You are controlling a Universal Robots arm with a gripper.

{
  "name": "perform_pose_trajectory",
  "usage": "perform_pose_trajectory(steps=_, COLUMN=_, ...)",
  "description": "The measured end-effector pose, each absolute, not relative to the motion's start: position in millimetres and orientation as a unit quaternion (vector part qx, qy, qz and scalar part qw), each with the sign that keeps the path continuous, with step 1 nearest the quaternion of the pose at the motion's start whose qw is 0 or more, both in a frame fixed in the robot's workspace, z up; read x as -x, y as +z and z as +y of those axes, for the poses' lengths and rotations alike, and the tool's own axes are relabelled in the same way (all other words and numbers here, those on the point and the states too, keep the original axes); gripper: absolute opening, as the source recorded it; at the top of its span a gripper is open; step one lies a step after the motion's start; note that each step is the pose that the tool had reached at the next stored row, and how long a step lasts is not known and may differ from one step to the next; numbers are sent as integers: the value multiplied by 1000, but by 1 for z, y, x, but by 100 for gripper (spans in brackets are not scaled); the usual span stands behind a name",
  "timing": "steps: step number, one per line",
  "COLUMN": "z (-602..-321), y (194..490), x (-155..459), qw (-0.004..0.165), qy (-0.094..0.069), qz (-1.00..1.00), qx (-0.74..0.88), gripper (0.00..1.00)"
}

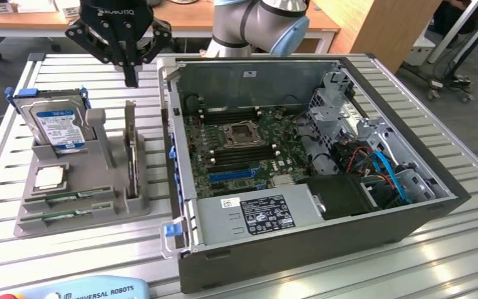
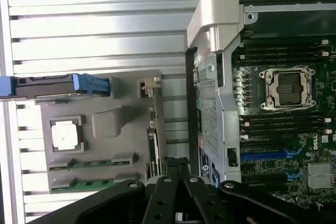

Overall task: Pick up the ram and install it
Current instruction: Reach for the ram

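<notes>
Nearest us, at the exterior view's lower left, the pendant (image 1: 89, 290) reads UNIVERSAL ROBOTS. The gripper (image 1: 129, 78), marked ROBOTIQ, hangs at upper left with its fingertips pressed together on nothing. The ram (image 1: 66, 199) stands on edge in the gray holder (image 1: 32, 229), lower left beside the open computer case (image 1: 305, 249). We read the hard drive (image 1: 56, 128)'s blue label in the exterior view, while the wrist view shows it edge-on.

A silver arm (image 1: 251, 18) with pale blue joint caps (image 1: 293, 32) ends in black linkage jaws lettered in white.

open air above holder (image 1: 89, 177), case wall (image 1: 169, 93) alongside
</notes>
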State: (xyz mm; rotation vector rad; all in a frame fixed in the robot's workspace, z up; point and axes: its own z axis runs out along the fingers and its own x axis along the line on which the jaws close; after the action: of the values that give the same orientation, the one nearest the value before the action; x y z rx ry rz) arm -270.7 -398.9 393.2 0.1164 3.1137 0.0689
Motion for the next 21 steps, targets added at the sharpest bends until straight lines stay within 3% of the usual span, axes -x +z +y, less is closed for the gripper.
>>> perform_pose_trajectory(steps=21, z=-399, y=393, x=322, qw=12, qy=22, qz=999, qx=-37, gripper=10)
